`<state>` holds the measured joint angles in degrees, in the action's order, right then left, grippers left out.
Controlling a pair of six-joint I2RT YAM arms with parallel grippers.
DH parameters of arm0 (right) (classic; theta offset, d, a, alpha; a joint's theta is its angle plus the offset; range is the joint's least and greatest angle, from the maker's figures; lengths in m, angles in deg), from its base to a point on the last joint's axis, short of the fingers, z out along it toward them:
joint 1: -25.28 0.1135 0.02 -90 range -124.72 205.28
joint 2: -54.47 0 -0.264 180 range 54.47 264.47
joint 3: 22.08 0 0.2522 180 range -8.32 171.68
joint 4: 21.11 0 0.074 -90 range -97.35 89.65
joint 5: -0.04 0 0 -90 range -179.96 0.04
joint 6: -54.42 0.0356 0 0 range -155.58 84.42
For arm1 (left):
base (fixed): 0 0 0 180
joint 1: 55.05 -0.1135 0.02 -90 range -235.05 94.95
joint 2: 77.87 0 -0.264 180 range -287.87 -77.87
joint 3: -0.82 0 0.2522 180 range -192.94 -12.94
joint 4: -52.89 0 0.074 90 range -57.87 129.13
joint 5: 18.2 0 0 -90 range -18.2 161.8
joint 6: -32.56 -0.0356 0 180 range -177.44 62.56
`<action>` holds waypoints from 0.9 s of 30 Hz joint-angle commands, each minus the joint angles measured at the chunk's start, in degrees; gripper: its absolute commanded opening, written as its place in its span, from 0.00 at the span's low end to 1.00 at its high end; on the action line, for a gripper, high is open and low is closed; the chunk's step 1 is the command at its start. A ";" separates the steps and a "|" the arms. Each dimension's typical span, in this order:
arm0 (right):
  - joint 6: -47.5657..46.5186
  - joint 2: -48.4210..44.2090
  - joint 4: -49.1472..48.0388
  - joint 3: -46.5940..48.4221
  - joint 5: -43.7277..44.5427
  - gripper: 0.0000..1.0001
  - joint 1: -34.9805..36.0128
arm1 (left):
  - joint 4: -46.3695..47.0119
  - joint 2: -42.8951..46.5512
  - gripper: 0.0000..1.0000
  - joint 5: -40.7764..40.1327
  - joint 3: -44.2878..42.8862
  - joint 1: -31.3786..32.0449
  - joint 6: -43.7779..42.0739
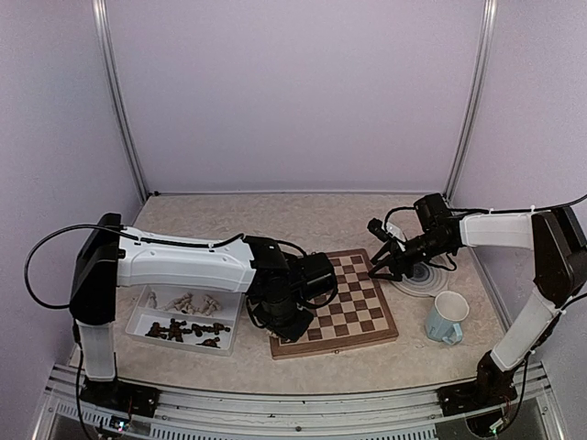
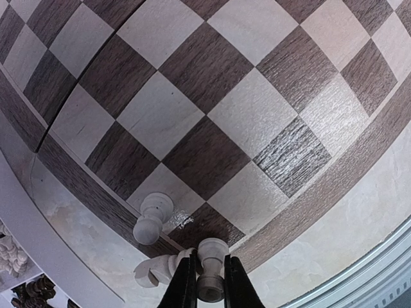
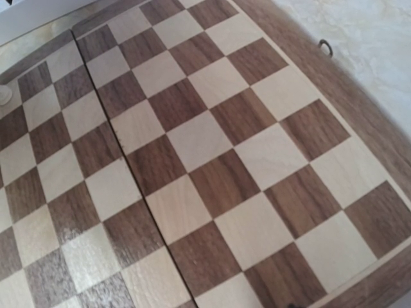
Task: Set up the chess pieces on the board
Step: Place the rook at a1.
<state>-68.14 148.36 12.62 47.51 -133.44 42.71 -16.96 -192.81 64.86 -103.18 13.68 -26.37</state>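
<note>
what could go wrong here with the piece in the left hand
1. The left hand is shut on a pale piece right beside a pale pawn and a second pale piece at the corner of the board; lowering or opening might knock them over.
2. They sit near the board's edge, so a tipped piece may roll onto the table.

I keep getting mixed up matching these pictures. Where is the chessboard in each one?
Top external: the board lies in the lower middle of the picture.
Left wrist: the board fills most of the picture, above the left gripper, which is shut on a cream piece.
Right wrist: the board fills nearly everything.
Shared landmark: the centre seam, plain in both wrist views.
</note>
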 commanded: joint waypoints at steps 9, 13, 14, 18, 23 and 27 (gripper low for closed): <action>-0.75 -0.01 1.00 -0.52 -0.81 0.53 -0.28 | -0.08 -1.35 0.20 -0.93 -0.42 0.27 0.09; -0.75 -0.02 0.95 -0.49 -0.88 0.53 -0.29 | -0.24 -0.95 0.29 -0.90 -0.98 0.27 0.13; -0.66 -0.10 0.95 -0.49 -0.90 0.53 -0.29 | -0.41 -0.75 0.32 -0.89 -1.19 0.27 0.13; -0.57 -0.19 1.04 -0.38 -1.13 0.53 -0.29 | -2.40 0.12 0.38 -0.69 -3.94 0.27 -0.08; -0.73 -1.25 1.90 -0.19 -2.04 0.53 -0.21 | -3.47 5.35 0.47 -2.22 -6.32 -0.07 -0.59; -2.77 -3.61 5.42 1.04 -1.67 0.52 2.86 | 6.40 15.17 0.51 -0.27 6.42 -5.17 2.15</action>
<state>-68.33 148.10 13.62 47.49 -134.25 43.06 -16.92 -187.38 64.05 -105.56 12.91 -26.43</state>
